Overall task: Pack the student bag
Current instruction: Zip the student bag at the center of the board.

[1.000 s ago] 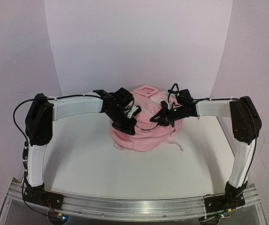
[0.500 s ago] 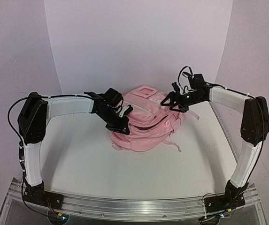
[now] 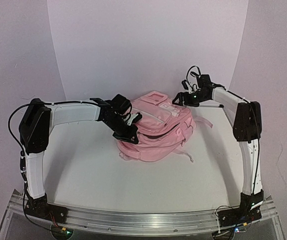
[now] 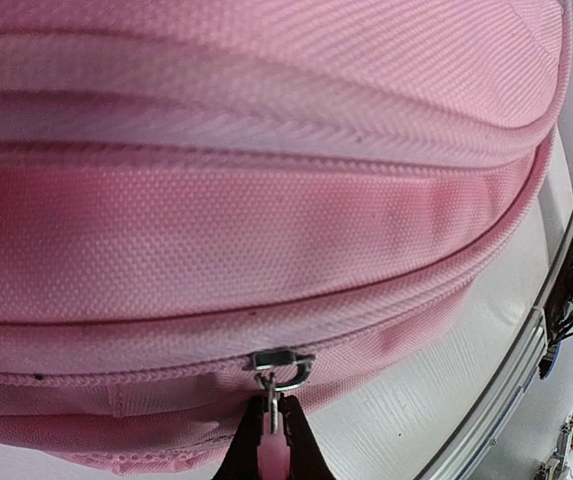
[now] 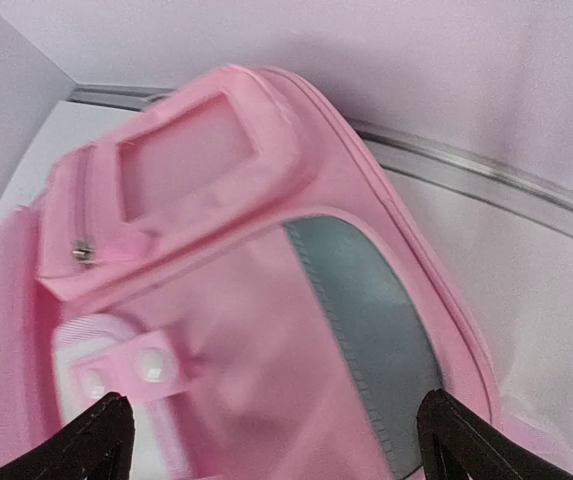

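Here the left gripper (image 4: 271,448) pinches the zip pull (image 4: 273,410) of the student bag (image 4: 266,200).

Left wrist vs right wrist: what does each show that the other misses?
Left wrist only: the zip slider on the bag's side seam, with its pink zip pull pinched in the shut left tool.

Right wrist only: the framed pocket on the bag's upper face, a grey panel, two snaps, and the right tool open with nothing between its fingers.

Both: the pink student bag lying on the white table.
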`<state>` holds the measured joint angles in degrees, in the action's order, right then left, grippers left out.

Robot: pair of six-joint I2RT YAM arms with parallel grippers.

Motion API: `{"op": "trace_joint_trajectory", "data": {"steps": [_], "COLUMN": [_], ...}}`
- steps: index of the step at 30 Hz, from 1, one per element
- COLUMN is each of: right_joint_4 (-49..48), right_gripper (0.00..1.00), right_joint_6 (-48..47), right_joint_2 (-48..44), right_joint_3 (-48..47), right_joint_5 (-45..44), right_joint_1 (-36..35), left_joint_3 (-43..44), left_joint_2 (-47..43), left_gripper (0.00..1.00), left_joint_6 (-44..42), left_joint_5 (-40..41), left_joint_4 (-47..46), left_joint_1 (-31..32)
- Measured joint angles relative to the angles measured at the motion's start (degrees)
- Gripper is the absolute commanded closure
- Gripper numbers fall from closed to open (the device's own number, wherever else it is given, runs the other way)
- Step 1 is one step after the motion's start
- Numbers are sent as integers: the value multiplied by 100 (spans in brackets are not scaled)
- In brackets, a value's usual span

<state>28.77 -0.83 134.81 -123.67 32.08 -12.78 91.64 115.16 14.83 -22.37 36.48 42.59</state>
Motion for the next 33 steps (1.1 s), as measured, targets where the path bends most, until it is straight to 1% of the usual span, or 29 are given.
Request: {"op": "trace_joint_trajectory", "data": {"steps": [1, 3, 6, 10, 13, 16, 19, 22, 25, 27, 29, 31, 33], "right_joint_4": [20, 33, -22, -399, -562, -403, 266, 1104, 1874, 2260, 2479, 2549, 2533], "right_gripper": [2, 7, 14, 24, 27, 29, 29, 29, 28, 26, 24, 21, 21], "right_joint_6": [-34, -136, -309, -426, -488, -532, -655, -986, -1624, -2025, -2342, -2469, -2551], "right_joint_2": [144, 307, 309, 84, -425, -1293, -2180, -2659, -2811, -2810, -2787, -2710, -2543], "right_joint_3": [-36, -51, -29, 622, 1429, 2571, 3605, 4035, 3897, 3549, 2894, 2217, 1477], "right_joint_5": [-3, 33, 58, 431, 763, 1080, 1396, 1626, 1634, 1572, 1529, 1515, 1492], "right_joint_1": [36, 78, 83, 202, 331, 462, 463, 299, 147, 119, 122, 88, -18], "left_joint_3": [0, 0, 0, 21, 163, 429, 584, 584, 585, 586, 597, 614, 621], "left_joint_2": [-1, 1, 16, 77, 184, 359, 436, 436, 436, 436, 436, 438, 438], "left_gripper": [100, 100, 100, 100, 100, 100, 100, 100, 100, 100, 100, 100, 100], "left_joint_6": [0, -2, -4, -17, -30, -59, -132, -199, -340, -441, -528, -590, -614], "left_joint_5": [0, 4, 24, 48, 52, 60, 107, 175, 215, 215, 215, 212, 208], "left_joint_4": [-6, -47, -39, -41, 89, 341, 471, 471, 504, 520, 555, 573, 576], "left_joint_1": [0, 0, 7, 0, -68, -197, -298, -330, -334, -351, -373, -391, -402]}}
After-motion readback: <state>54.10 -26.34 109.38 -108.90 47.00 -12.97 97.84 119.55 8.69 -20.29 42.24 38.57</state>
